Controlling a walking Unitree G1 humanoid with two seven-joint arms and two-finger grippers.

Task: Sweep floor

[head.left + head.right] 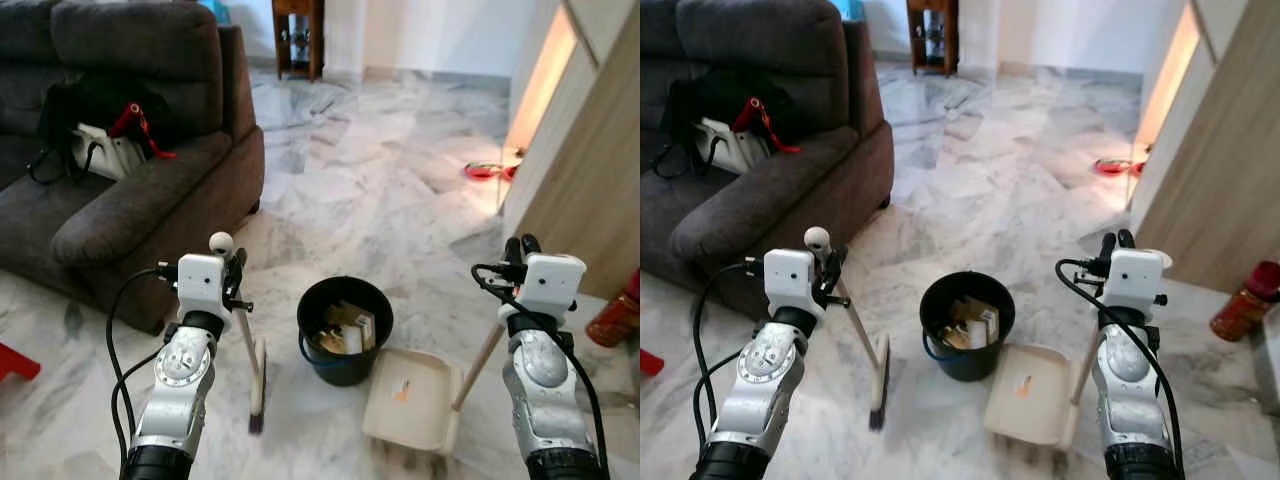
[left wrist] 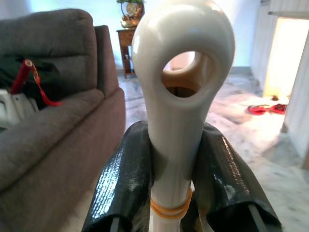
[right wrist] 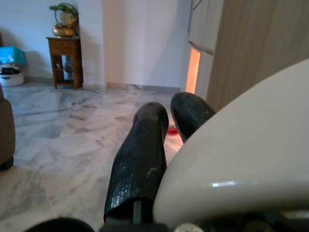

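One grey marble floor (image 1: 380,180) — dark sofa (image 1: 130,200) left, wood cabinet (image 1: 590,190) right.

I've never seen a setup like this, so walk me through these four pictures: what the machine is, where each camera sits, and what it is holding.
This is a humanoid robot with two silver arms, each ending in two black fingers. The two wide pictures come from its head, looking down at a marble floor. The close-ups come from cameras on its wrists.

The left gripper is closed around the cream handle of a broom, whose bristles rest on the floor. The left wrist view shows the fingers clamping that handle.

The right gripper holds the wooden handle of a cream dustpan that lies flat on the floor.

Between them stands a black bucket with scraps inside. A dark sofa is on the left.
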